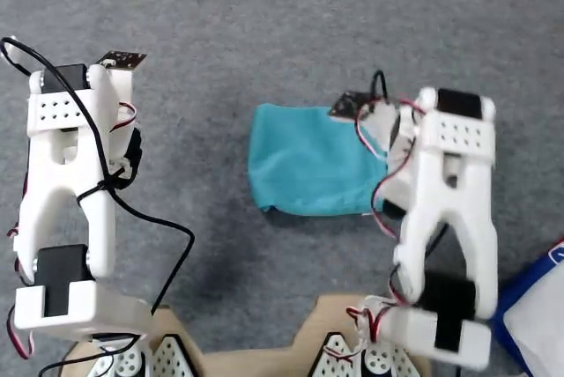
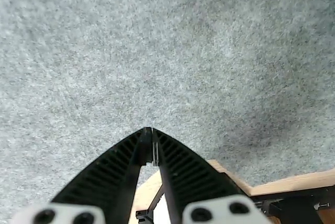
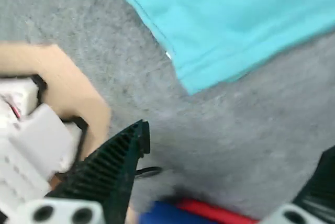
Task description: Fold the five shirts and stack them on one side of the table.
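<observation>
Shirt (image 1: 304,161) edge — right gripper (image 3: 233,150) just beside

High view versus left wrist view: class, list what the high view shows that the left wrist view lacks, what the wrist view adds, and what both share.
The high view gives the folded teal shirt lying flat mid-table, the left arm and right arm to either side of it, and a blue-and-white item at the table's edge. The left wrist view gives the left gripper close up, shut, tips meeting above bare cloth. Shared: the grey table cover and the wooden base board.
</observation>
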You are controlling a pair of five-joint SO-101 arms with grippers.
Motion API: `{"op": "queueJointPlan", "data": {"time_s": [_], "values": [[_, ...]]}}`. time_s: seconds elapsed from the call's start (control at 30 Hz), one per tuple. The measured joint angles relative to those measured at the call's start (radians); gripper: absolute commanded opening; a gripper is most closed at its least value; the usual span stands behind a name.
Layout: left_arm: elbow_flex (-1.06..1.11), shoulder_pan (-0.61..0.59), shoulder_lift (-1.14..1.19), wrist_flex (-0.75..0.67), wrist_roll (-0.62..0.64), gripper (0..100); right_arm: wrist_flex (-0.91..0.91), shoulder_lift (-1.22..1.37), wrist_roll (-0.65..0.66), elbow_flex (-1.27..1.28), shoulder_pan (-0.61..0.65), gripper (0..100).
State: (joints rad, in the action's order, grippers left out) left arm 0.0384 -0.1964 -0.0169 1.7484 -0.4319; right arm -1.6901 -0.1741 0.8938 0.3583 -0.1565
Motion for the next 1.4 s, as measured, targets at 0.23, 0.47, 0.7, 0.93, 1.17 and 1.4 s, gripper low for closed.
{"op": "queueJointPlan", "data": {"time_s": [0.23,0.47,0.7,0.93,1.17,1.4], "values": [[0.000,0.000,0.000,0.000,0.002,2,0.167,-0.049,-0.559,0.149,0.046,30.8],[0.043,0.000,0.000,0.000,0.002,2,0.195,-0.044,-1.076,0.101,0.180,22.4],[0.117,0.000,0.000,0.000,0.002,2,0.201,-0.124,-1.284,0.069,0.166,29.3],[0.092,0.000,0.000,0.000,0.002,2,0.259,-0.204,-1.533,0.140,0.153,40.8],[0.054,0.000,0.000,0.000,0.008,2,0.545,-0.204,-1.969,0.350,0.221,44.0],[0.054,0.008,0.000,0.000,0.084,2,0.939,-0.187,-2.214,0.502,0.299,44.0]]}}
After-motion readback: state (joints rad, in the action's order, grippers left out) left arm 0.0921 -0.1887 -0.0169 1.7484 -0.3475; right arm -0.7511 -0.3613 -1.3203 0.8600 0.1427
